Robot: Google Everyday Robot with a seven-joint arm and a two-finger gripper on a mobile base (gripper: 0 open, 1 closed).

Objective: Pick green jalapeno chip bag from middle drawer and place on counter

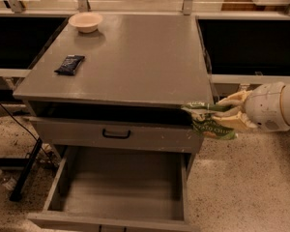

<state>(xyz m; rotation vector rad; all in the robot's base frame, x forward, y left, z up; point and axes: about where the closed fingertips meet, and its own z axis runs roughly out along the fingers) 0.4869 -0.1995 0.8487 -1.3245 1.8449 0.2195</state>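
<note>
My gripper is shut on the green jalapeno chip bag. It holds the bag in the air off the cabinet's front right corner, just below the level of the counter. The bag is crumpled, with pale lettering on its lower part. The middle drawer is pulled out below and to the left, its grey floor bare. My white arm reaches in from the right edge.
A small flat dark packet lies on the counter's left side. A pale bowl stands at the back left. A closed drawer front with a black handle sits above the open drawer. Black cables run along the floor at left.
</note>
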